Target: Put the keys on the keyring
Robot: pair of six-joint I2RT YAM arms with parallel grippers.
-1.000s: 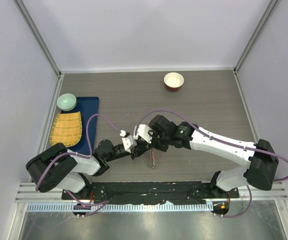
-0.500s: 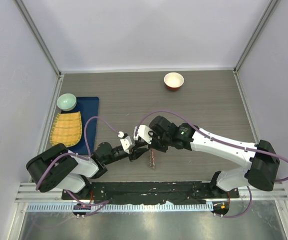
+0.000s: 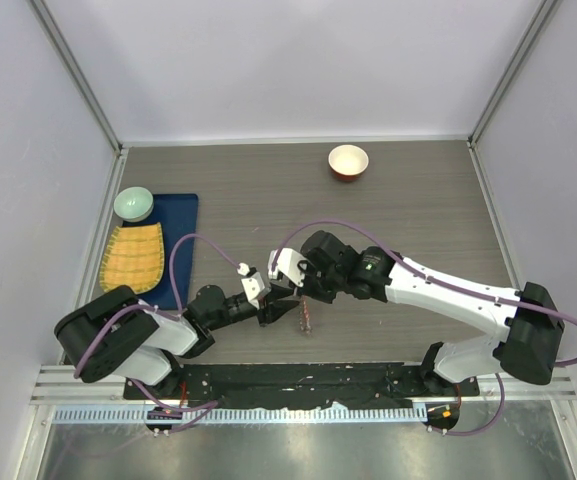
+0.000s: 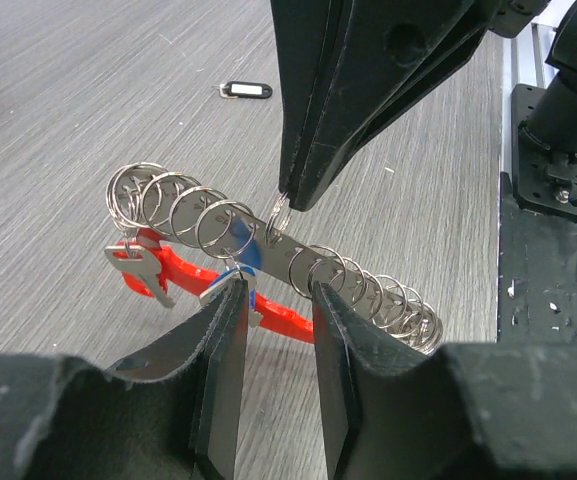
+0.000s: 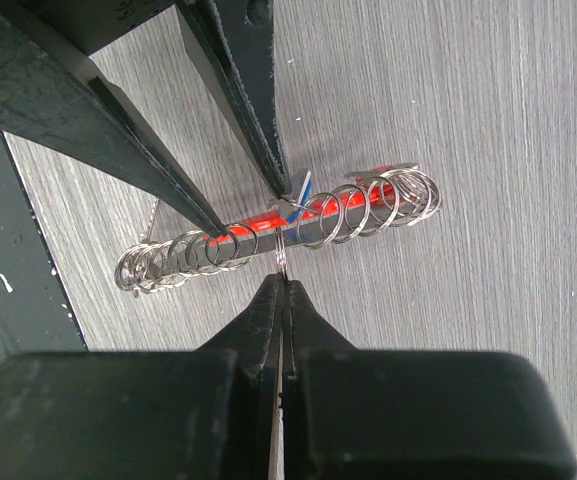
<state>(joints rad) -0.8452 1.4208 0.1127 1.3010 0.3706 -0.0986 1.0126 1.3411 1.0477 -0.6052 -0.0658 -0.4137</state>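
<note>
Keyring (image 4: 303, 262) sits at six o'clock from the table's (image 4: 58, 120) middle, close to the near edge, and both arms are right on it. Right gripper (image 5: 281, 285) comes in from the keyring's twelve o'clock in the top view, fingers pressed tight together and pinching one small ring (image 4: 277, 211) on the upper edge of the silvery strip. That strip runs long and level, with a row of wire loops threaded along it and the red bar just underneath.

Left gripper (image 4: 275, 292) reaches in from nine o'clock, low, with its fingers plainly apart. Both tips stand on the same side of the strip near its middle, and I can't tell whether either pad is actually touching metal.

Blue key (image 4: 245, 256) hangs right at the left finger's tip, under the pinched ring. Silver key (image 4: 146, 275) dangles off the loops at the strip's far end, at nine o'clock in the left wrist view, beside the red bar's tip. Black-and-white tag (image 4: 247, 90) lies flat on the table on its own, at eleven o'clock from the keyring and well apart from it.

Out at one o'clock sits a red-rimmed bowl (image 3: 348, 160), and at nine o'clock a blue mat (image 3: 180, 215).
</note>
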